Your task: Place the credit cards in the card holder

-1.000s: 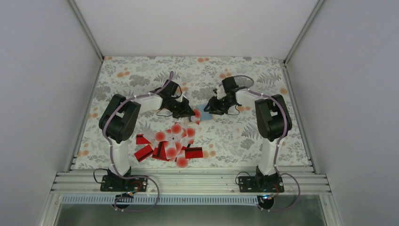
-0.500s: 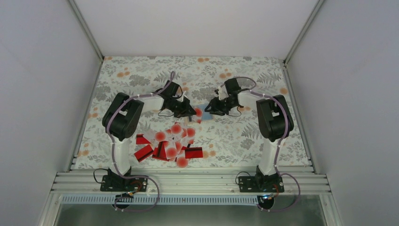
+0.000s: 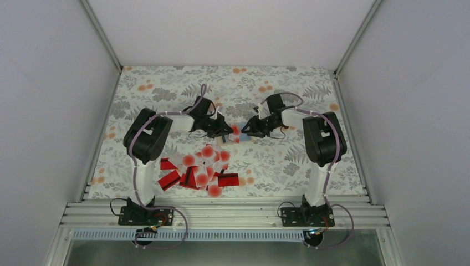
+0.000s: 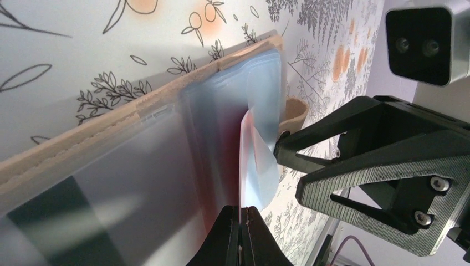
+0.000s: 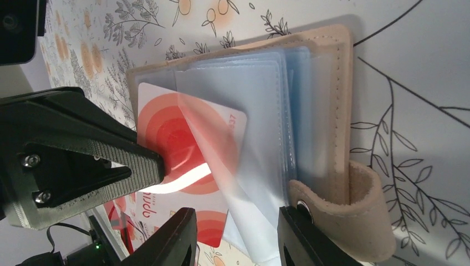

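Note:
The tan card holder (image 5: pixel 337 111) lies open on the floral mat between the two grippers (image 3: pixel 239 134), its blue-grey clear sleeves (image 5: pixel 249 105) fanned out. My left gripper (image 4: pixel 240 210) is shut on the edge of a white card with red dots (image 5: pixel 172 130), whose far end lies under a lifted sleeve. My right gripper (image 5: pixel 238 227) is open, its fingers straddling the loose sleeve beside the holder's snap tab (image 5: pixel 360 221). The other credit cards (image 3: pixel 199 170), red ones and white dotted ones, lie in a heap nearer the arm bases.
The floral mat (image 3: pixel 166 94) covers the table, with white walls on three sides. The left gripper (image 3: pixel 223 131) and right gripper (image 3: pixel 248 129) are nearly touching over the holder. A metal rail runs along the near edge (image 3: pixel 233 213).
My left gripper has moved right and slightly away from the bases, carrying the dotted card further onto the holder. The right gripper has shifted a little over the holder.

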Tool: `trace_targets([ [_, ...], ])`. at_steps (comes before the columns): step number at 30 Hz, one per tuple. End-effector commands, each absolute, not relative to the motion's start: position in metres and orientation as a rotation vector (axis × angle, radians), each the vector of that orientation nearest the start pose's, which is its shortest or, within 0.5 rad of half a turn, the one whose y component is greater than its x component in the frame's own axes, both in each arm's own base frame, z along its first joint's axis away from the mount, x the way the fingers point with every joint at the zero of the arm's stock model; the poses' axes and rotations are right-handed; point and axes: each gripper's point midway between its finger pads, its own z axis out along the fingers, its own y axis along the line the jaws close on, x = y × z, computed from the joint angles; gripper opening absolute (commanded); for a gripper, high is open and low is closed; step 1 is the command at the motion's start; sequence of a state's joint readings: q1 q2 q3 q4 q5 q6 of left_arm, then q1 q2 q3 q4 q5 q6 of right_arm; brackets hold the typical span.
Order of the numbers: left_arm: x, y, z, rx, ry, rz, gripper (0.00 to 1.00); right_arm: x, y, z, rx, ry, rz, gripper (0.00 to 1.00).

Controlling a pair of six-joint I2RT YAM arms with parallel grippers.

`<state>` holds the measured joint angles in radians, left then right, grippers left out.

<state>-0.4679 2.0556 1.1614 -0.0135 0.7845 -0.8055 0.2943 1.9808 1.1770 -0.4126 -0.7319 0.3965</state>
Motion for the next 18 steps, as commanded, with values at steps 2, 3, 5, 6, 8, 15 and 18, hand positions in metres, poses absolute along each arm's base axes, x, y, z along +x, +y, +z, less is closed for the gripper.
trace_targets([
  [2,0.364,-0.32,0.028,-0.114,2.707,-1.452,0.02,0.334,0.196,-0.008,0.081,3.0,1.009,0.38],
  [3,0.364,-0.32,0.029,-0.115,2.7,-1.455,0.02,0.334,0.196,-0.008,0.081,3.0,1.009,0.38],
  [5,0.364,-0.321,0.027,-0.126,2.692,-1.462,0.02,0.336,0.194,-0.006,0.087,2.992,1.006,0.38],
  [6,0.365,-0.321,0.027,-0.127,2.689,-1.462,0.02,0.337,0.193,-0.005,0.087,2.988,1.001,0.39],
  [8,0.364,-0.322,0.026,-0.133,2.689,-1.463,0.02,0.338,0.191,-0.003,0.092,2.982,0.997,0.39],
  [15,0.364,-0.326,0.02,-0.125,2.688,-1.459,0.02,0.339,0.185,-0.001,0.081,2.978,0.953,0.39],
  [18,0.365,-0.328,0.02,-0.116,2.683,-1.457,0.02,0.337,0.183,-0.003,0.08,2.982,0.942,0.39],
])
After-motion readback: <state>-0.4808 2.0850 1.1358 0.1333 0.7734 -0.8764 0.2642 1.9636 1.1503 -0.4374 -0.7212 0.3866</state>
